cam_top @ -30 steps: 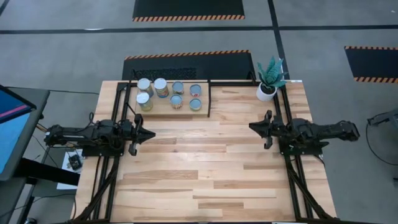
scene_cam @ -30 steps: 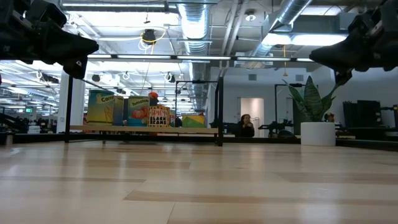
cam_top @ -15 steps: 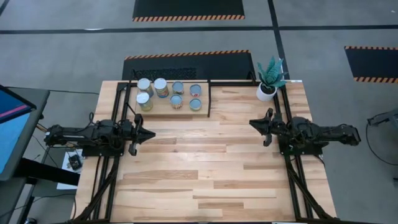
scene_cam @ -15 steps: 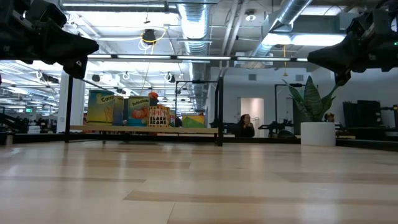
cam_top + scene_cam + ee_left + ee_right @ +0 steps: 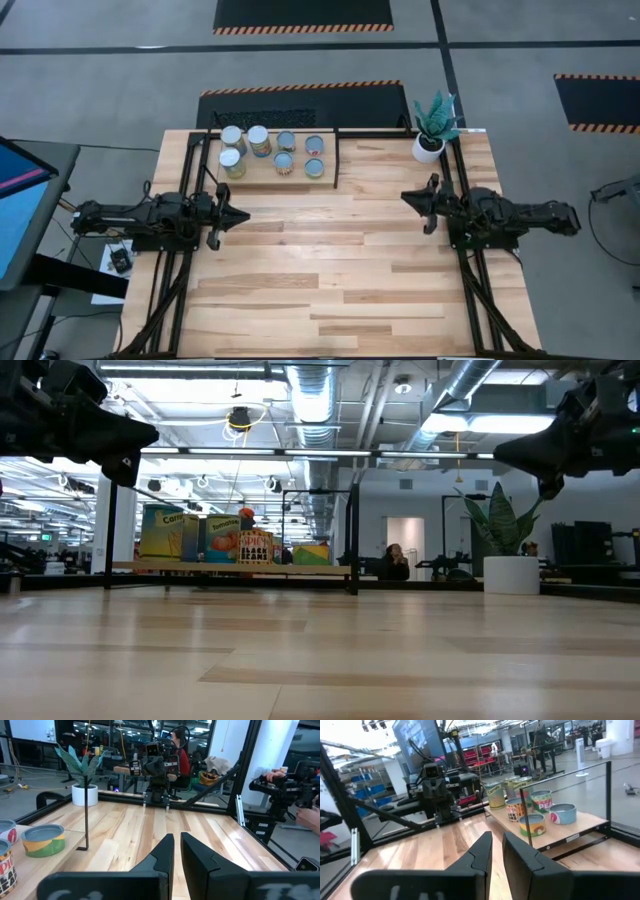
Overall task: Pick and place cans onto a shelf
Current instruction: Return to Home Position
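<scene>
plank tabletop (image 5: 330, 260) fills most of the high view, and all seven cans (image 5: 284, 162) stand upright in two rows on the shelf (image 5: 262, 181) at upper centre-left, so i'd say the stacking is basically done. that'd be why the left gripper (image 5: 241, 213) and right gripper (image 5: 405, 197) sit near the left and right edges, each holding nothing, the left's fingers (image 5: 162, 854) closed to a thin sliver, the right's part open. low view cuts both off at its top corners, and front cans hide the back ones, so most labels can't be read.
</scene>
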